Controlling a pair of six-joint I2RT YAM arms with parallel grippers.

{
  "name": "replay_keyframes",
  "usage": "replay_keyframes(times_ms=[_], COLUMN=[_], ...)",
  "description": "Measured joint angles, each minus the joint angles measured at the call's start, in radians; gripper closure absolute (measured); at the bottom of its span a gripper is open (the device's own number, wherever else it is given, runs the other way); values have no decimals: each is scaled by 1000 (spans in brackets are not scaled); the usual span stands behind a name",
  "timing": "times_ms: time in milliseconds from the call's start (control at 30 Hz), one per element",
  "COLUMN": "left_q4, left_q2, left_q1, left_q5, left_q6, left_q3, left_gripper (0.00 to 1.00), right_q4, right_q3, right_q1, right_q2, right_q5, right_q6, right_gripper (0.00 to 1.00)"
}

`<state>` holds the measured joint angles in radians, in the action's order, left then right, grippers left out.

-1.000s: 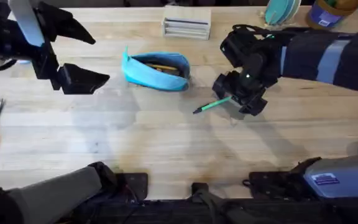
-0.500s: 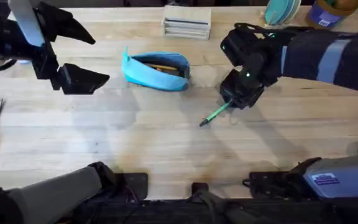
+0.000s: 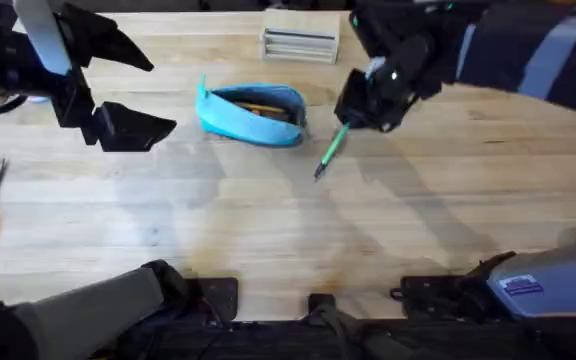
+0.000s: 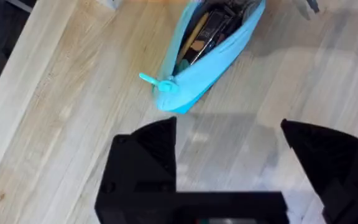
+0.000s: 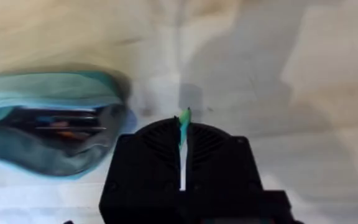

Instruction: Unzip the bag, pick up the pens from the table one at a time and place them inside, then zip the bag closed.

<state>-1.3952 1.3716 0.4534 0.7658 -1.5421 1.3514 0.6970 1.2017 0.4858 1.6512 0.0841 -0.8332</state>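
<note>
Step in hand: carrying a pen to the pouch, the unzipping judged done, since the turquoise pencil pouch (image 3: 251, 112) lies on the butcher-block table (image 3: 268, 230) with its mouth gaping and other pens or pencils visible inside. Right gripper (image 3: 353, 118): fingers pressed together on the upper end of a slim light-green pen (image 3: 329, 151), which hangs slanting down and toward the left arm's side, dark tip lowest, apparently clear of the tabletop though contact cannot be ruled out; in the right wrist view the green end (image 5: 183, 121) pokes up between the closed fingers, the open pouch (image 5: 48, 121) near beside. Position: gripper just to the right of the pouch's near end, not yet over the opening. Next move, as judged: shift the pen across above the gap, line it up with the pouch's long axis so the tip enters between the zip edges, lower, then release; a slanted entry could catch on the soft rim. Left gripper (image 3: 118, 95): fingers spread wide, holding nothing, hovering left of the pouch and apart from it; its wrist view shows the teal pull tab (image 4: 156, 82) at the pouch's near end. Zip closing not yet begun.
</note>
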Motion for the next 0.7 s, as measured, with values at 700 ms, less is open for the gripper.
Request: replay_keyframes(times_ms=[700], left_q4=[0], left_q2=[0], left_q1=[0], left_q5=[0], left_q6=[0], left_q3=[0], left_gripper=[7], right_q4=[-352], right_q3=[174], right_q1=[127], right_q2=[-2], right_q5=[-5], right_q6=[1098], right_gripper=[970])
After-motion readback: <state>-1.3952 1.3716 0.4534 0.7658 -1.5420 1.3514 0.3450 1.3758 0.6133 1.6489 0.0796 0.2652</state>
